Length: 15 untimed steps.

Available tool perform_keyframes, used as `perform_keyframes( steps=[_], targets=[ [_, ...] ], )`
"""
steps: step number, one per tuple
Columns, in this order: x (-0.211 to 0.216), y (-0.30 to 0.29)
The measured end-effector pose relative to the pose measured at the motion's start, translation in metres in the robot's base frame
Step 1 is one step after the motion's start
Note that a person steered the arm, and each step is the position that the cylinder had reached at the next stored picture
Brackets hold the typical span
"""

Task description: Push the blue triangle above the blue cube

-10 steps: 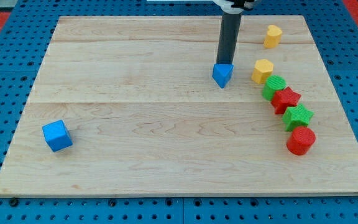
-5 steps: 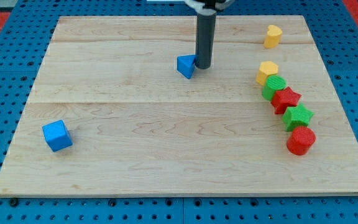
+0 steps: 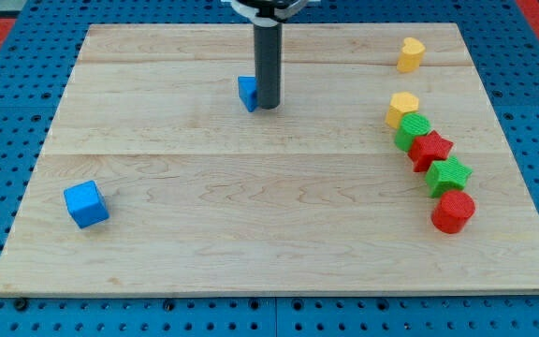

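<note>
Two blue blocks, blue triangle (image 3: 246,93) upper centre, seemingly touching my tip (image 3: 268,106) on its right, blue cube (image 3: 86,204) lower left, no pincer shows, open tabletop (image 3: 251,215) between, two yellow, two green, two red blocks (image 3: 429,159) at right.

Blue triangle (image 3: 247,93), blue cube (image 3: 86,204), two yellow blocks (image 3: 411,54), green/red blocks (image 3: 431,150), pale wood-grain table (image 3: 251,225), dark rod (image 3: 268,61).

My tip (image 3: 268,105) presses against the right side of the blue triangle (image 3: 247,93), which it partly hides, in the board's (image 3: 251,234) upper middle. The blue cube (image 3: 86,204) sits well apart at lower left. Along the right — two yellow blocks (image 3: 411,53) (image 3: 400,107), then a touching chain: green (image 3: 413,131), red star (image 3: 430,150), green star (image 3: 449,175), red (image 3: 453,212).
</note>
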<state>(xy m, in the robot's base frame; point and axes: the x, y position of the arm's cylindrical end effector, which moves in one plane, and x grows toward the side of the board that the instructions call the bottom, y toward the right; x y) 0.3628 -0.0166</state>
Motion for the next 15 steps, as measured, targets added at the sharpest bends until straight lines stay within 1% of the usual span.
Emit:
perform_keyframes(
  steps=[1, 2, 3, 4, 5, 6, 7, 9, 10, 12, 13, 14, 15],
  targets=[
    [0.017, -0.04],
    [0.014, -0.037],
    [0.008, 0.03],
    [-0.044, 0.03],
    [-0.027, -0.006],
    [0.015, -0.054],
    [0.012, -0.065],
    [0.002, -0.127],
    [0.009, -0.144],
    [0.043, -0.15],
    [0.053, -0.165],
    [0.048, -0.189],
    [0.073, -0.192]
  ],
)
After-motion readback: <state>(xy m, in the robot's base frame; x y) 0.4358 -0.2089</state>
